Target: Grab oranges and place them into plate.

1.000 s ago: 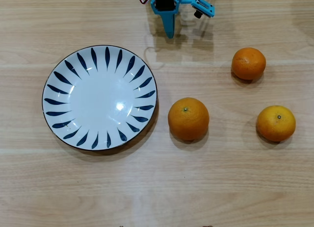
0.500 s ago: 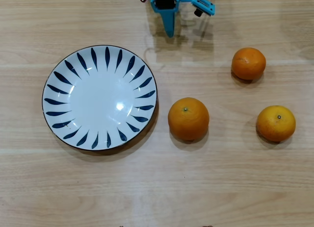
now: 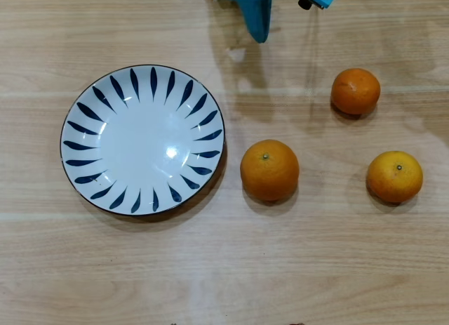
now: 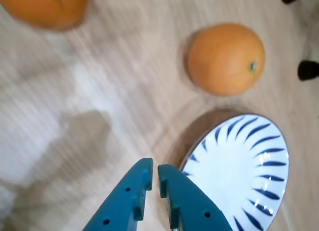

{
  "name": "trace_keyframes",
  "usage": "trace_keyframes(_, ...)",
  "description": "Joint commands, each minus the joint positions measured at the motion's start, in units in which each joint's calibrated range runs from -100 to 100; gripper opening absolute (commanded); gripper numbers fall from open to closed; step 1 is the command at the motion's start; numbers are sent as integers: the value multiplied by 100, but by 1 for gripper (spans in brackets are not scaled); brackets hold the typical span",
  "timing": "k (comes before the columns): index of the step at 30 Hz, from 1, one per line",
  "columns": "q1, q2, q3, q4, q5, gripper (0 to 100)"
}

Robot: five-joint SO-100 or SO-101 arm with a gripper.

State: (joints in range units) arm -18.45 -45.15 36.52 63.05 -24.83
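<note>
Seemingly stem-up: large orange [image 3: 269, 170], empty plate [image 3: 142, 140].

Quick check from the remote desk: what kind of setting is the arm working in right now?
Probably a home or hobby tabletop, not a factory cell. A light wood-grain table carries a white plate with blue leaf strokes and three loose oranges, with the small teal gripper, closed and empty, above them.

The overhead view looks straight down on the desk [image 3: 224, 269]. The wrist view, nearer, slants past the tool [image 4: 154, 178]. Both share the plate [image 3: 91, 191] [image 4: 271, 201] and the large orange [image 3: 269, 169] [image 4: 225, 59].
</note>
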Motion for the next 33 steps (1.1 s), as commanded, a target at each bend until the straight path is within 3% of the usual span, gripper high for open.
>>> trace_keyframes(1, -373, 509, -1239, 8, -450, 3)
trace_keyframes(11, -1276, 1295, -4290, 3394, -1903, 3)
trace_keyframes(18, -2163, 1455, -4372, 3592, -2661, 5)
trace_keyframes(28, -3180, 2588, -4155, 3558, -4072, 36)
trace_keyframes(33, -3502, 3095, -4200, 3592, -4229, 45)
